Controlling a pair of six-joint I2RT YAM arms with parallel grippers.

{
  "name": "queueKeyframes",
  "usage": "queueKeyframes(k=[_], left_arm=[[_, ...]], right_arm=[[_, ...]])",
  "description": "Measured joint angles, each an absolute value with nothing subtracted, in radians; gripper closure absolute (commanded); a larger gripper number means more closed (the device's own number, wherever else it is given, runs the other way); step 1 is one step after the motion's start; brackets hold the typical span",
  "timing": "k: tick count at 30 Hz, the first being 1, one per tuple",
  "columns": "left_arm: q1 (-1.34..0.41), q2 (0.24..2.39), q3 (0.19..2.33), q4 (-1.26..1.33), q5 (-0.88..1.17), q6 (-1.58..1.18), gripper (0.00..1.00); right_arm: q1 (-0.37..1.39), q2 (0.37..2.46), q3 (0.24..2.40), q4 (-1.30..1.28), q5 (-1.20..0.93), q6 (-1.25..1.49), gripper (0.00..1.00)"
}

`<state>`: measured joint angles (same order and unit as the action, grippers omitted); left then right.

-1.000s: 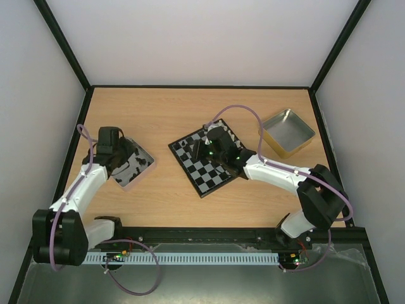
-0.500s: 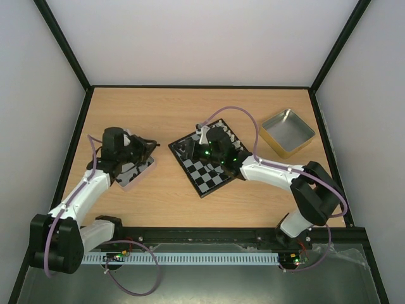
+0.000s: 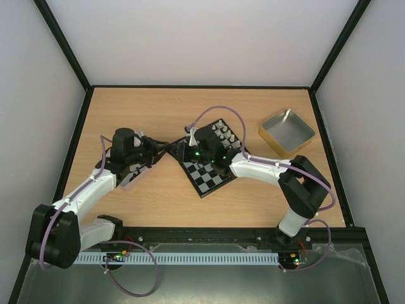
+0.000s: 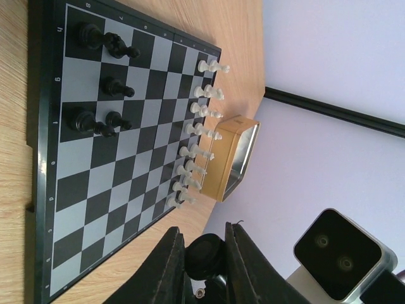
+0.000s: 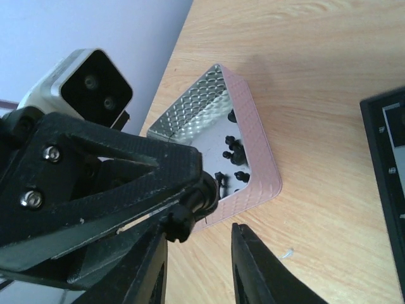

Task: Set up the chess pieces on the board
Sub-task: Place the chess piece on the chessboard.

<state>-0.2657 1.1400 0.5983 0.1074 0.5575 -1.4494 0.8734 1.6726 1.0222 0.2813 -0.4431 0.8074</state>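
Observation:
The board (image 3: 213, 172) lies tilted mid-table, with a few black chess pieces (image 4: 104, 41) on one side and a row of white pieces (image 4: 199, 133) along the far edge. My left gripper (image 4: 204, 253) is shut on a black chess piece (image 4: 205, 256) and held just off the board's left corner (image 3: 166, 149). My right gripper (image 3: 180, 151) faces it. In the right wrist view the held black piece (image 5: 199, 202) sticks out of the left gripper's fingers (image 5: 126, 164). It sits just above the gap of my open right gripper (image 5: 199, 253), close to the left finger.
A pinkish tin (image 5: 253, 145) with several loose black pieces (image 5: 233, 155) lies left of the board, partly under the left arm (image 3: 95, 183). A gold tin (image 3: 286, 132) stands at the back right. The two wrists nearly touch above the board's left corner.
The left arm swung right from the pinkish tin toward the board, carrying the black piece. The right arm moved left across the board to meet it, and its jaws narrowed somewhat.

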Motion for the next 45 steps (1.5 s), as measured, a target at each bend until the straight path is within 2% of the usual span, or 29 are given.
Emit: queueKeyframes(k=[9,19,26,32,37,41,45], left_arm=[[-0.270,1.144,0.591,0.123,0.560,-1.470,0.84],[-0.270,1.144,0.582,0.134,0.560,-1.484,0.84],[-0.270,1.144,0.582,0.137,0.570,-1.488,0.84],[-0.270,1.144,0.582,0.136,0.580,-1.488,0.84],[-0.270,1.144,0.582,0.136,0.583,-1.489,0.84],[-0.270,1.144,0.582,0.136,0.585,-1.491,0.84],[-0.270,1.144,0.581,0.136,0.591,-1.497,0.84]], right_arm=[[0.878,1.675,1.033,0.256,-0.410,0.779,0.73],[0.887,1.674,1.046,0.223,-0.358,0.668,0.78],[0.889,1.666,1.057,0.191,-0.337,0.473,0.69],[0.888,1.645,1.057,0.184,-0.342,0.332,0.67],[0.887,1.627,1.057,0.185,-0.373,0.258,0.73],[0.887,1.627,1.056,0.184,-0.387,0.238,0.85],[0.882,1.627,1.056,0.184,-0.386,0.236,0.88]])
